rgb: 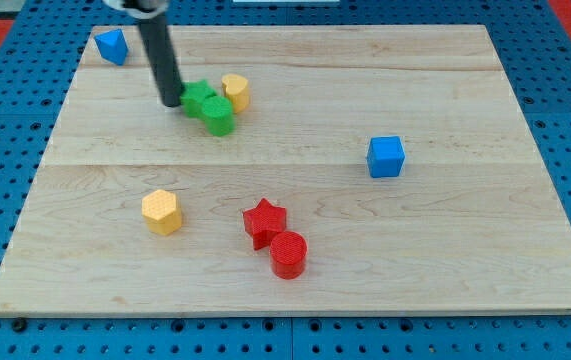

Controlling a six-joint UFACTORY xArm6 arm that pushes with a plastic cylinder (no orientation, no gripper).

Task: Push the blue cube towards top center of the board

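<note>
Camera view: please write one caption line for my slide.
My tip touches the green blocks beside a yellow heart, far from the blue cube on the wooden board.

My tip (171,102) sits against the green block (208,105), with the yellow heart (235,90) just beyond, crowding the tabletop's (465,260) upper left. The blue cube (386,156) stands alone at the view's right; open wood runs from it to the top center.

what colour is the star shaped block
Red: the star shows clearly in the camera view, near the view's bottom centre.
</note>
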